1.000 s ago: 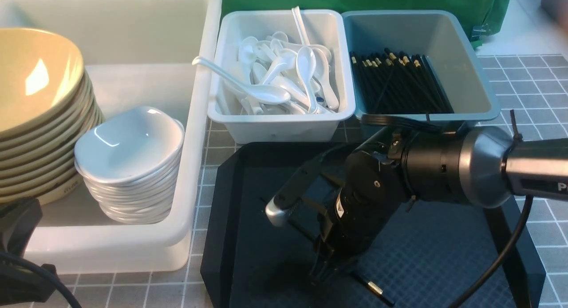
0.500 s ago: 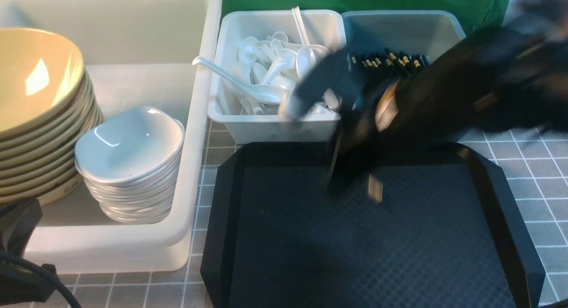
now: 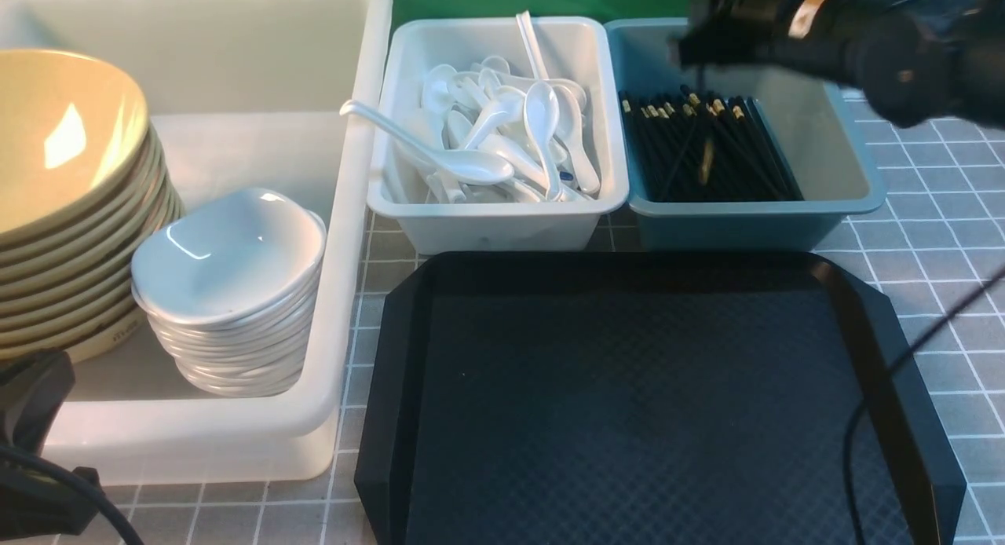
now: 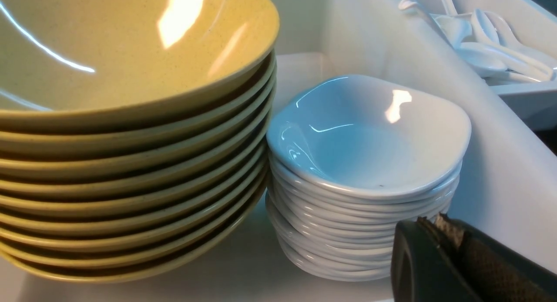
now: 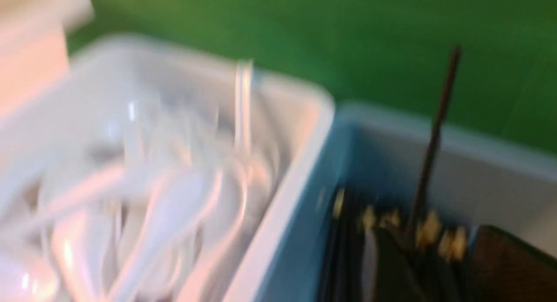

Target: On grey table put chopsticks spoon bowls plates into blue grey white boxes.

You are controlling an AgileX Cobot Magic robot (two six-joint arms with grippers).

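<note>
R gripper (image 3: pixel 695 50) blurred above blue box (image 3: pixel 746 231) — jaws about half open, can't tell any hold. Chopsticks (image 3: pixel 738 156) lie inside it. L gripper (image 4: pixel 439 249) closed, empty — beside plates (image 4: pixel 365 136).

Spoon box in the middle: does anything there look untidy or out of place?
Yes: one spoon lies askew, its handle sticking out over the spoon box rim toward the big white tub.

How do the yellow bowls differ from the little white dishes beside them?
The yellow bowls are wide, round and beige-yellow; the white dishes are far smaller, white and rounded-square. The bowl stack stands taller than the dish stack. Both are glossy, stacked, side by side in the big white tub.
</note>
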